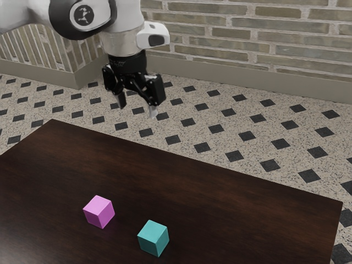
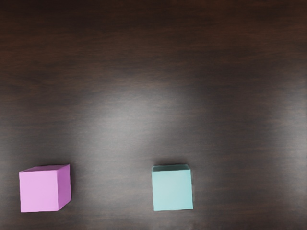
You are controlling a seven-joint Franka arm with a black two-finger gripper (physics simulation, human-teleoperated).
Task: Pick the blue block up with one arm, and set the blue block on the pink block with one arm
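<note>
A teal-blue block [image 1: 153, 237] rests on the dark wooden table [image 1: 220, 209] near its front edge. A pink block [image 1: 99, 211] sits a short way toward the exterior view's left of it, apart from it. My gripper [image 1: 136, 109] hangs high above the table's far edge, well away from both blocks, open with nothing between its fingers. From the wrist camera, the blue block [image 2: 172, 188] and the pink block [image 2: 44, 188] lie side by side on the table with a clear gap between them.
The table's edge [image 1: 335, 220] runs along the exterior view's right. Beyond it are a tiled floor [image 1: 258, 126] and a brick wall [image 1: 247, 33].
</note>
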